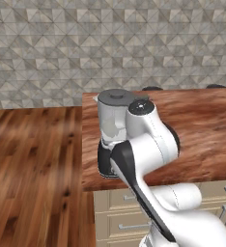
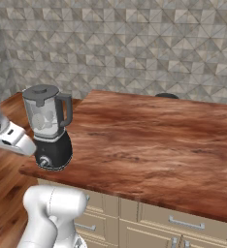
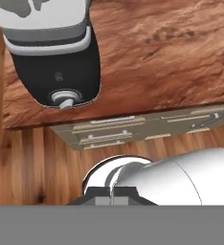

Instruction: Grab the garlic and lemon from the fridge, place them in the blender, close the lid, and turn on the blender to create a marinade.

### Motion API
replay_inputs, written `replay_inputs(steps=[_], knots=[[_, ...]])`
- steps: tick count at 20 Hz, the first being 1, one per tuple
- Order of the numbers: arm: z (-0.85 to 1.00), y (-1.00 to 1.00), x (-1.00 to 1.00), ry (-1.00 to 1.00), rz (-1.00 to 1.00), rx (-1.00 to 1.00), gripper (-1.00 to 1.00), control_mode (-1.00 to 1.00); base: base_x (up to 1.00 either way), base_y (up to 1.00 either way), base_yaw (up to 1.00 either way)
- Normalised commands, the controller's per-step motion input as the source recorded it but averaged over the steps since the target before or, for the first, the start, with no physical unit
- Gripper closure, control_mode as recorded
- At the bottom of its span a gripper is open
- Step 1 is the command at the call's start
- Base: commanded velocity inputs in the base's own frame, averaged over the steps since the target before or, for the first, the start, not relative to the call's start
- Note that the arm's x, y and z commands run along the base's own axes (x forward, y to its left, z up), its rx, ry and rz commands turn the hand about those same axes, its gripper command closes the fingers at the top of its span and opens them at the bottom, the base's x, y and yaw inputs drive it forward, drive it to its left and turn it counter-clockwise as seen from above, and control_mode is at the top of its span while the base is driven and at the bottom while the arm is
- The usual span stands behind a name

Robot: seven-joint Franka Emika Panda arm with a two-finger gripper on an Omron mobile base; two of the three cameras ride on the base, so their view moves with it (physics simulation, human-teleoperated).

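The blender stands on the left corner of the wooden counter. Its dark grey lid sits on the clear jar. Pale blurred lumps show through the jar; I cannot tell garlic from lemon. The round silver knob faces out from the black base. My gripper hangs in front of the counter's edge, out from the knob and apart from it. Its fingertips look pressed together with nothing between them. My arm covers part of the blender's base in the left base view. The fridge is out of view.
Tan drawers with bar handles run under the counter. Wood floor lies to the left and below. A patterned tiled wall backs the counter. Two dark round things sit at the counter's far edge.
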Motion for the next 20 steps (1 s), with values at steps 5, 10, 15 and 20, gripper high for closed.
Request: replay_inputs(steps=[5,10,15,20], knots=[[-0.05,0.0,0.33,0.0,0.01,0.0,1.0,-1.0,0.0,0.0,0.0],[-0.16,0.0,0.25,0.0,0.01,0.0,1.0,-1.0,0.0,0.0,0.0],[-0.29,0.0,0.11,0.0,0.01,0.0,1.0,-1.0,0.0,0.0,0.0],[-0.31,0.0,0.06,0.0,0.0,0.0,1.0,-1.0,0.0,0.0,0.0]])
